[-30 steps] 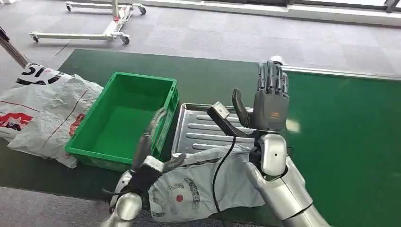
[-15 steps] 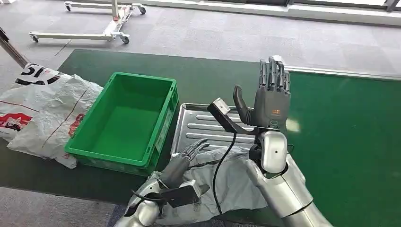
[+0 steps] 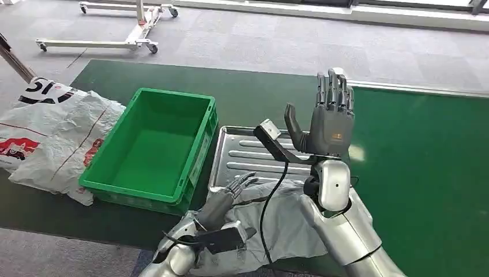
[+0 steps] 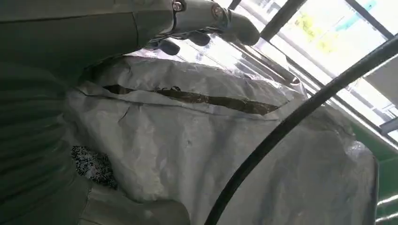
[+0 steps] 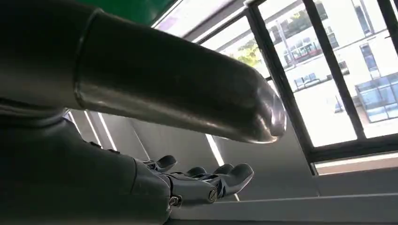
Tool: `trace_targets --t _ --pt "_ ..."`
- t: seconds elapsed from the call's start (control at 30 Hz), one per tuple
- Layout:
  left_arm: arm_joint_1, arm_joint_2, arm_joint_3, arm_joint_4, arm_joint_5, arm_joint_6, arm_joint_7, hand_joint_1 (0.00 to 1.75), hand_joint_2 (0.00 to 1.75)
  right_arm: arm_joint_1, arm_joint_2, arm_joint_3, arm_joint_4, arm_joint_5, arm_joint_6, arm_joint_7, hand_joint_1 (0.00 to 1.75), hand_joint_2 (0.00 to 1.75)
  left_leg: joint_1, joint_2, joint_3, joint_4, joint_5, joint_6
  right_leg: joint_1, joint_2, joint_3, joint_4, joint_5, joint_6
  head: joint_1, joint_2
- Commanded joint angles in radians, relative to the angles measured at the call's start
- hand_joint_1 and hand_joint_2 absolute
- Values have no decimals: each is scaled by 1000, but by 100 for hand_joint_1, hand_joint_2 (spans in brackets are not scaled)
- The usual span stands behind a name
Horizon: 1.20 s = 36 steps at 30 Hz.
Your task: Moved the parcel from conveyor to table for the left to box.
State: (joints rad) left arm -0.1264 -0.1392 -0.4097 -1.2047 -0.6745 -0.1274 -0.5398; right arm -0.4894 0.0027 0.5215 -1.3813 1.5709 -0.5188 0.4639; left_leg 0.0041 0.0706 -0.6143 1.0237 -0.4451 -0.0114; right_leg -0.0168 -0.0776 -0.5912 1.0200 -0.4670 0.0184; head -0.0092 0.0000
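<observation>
The grey plastic parcel lies crumpled on the green table at its near edge, its far end lapping onto the metal tray. My left hand lies flat on the parcel's left part with fingers stretched toward the tray, not closed around it. The left wrist view shows the parcel's wrinkled skin close up, with the fingers beyond it. My right hand is raised upright above the tray's right end, palm open, holding nothing. Its thumb and fingers are spread.
An empty green crate stands left of the tray. A white printed bag lies further left. The green conveyor belt runs on the right. A black cable hangs across the parcel. A white wheeled frame stands on the floor behind.
My left hand swung from the crate's near corner down and right onto the parcel, and has since stayed there. The right hand stayed still.
</observation>
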Motion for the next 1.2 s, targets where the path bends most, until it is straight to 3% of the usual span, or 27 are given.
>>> trace_targets --t 0.03,0.17,0.2,0.23,0.33,0.5,0.93,1.2 --pt "-59 16 -6 112 -40 -7 17 0 175 3 -4 -42 28 0 -22 -23 0 0 2 -8 3 -3 1 0 1 5 4 -4 1 -2 0 0" --pt "-54 14 1 114 -53 -7 19 0 175 3 19 -52 29 0 -12 -47 0 0 1 -5 3 -3 1 0 0 6 3 -3 1 -2 0 0" --pt "-54 14 2 114 -55 -8 19 175 175 3 22 -53 30 0 -12 -50 0 0 2 -7 3 -3 1 0 1 7 4 -4 1 -2 0 0" --pt "-17 14 25 67 -111 20 90 175 175 13 75 -93 34 -16 -2 -143 0 0 1 -5 2 -2 0 0 0 5 2 -2 0 -1 0 0" --pt "27 18 50 13 -147 -10 102 175 175 27 116 -138 32 0 8 -197 0 0 1 -3 3 -3 0 0 0 10 2 -2 1 -2 0 0" --pt "26 2 61 57 -193 -7 132 175 175 64 108 -152 5 0 7 -202 0 0 2 -4 2 -2 0 0 1 5 3 -2 0 -2 0 0" --pt "41 -10 84 28 -210 15 147 175 175 81 105 -147 -21 0 31 -200 0 0 2 -1 4 -3 0 0 1 7 4 -2 0 -2 0 0" --pt "73 -26 155 -62 -148 103 84 175 175 92 114 -165 -36 0 37 -222 0 0 2 -1 4 -2 -1 -1 1 8 4 -2 -1 -2 0 0"
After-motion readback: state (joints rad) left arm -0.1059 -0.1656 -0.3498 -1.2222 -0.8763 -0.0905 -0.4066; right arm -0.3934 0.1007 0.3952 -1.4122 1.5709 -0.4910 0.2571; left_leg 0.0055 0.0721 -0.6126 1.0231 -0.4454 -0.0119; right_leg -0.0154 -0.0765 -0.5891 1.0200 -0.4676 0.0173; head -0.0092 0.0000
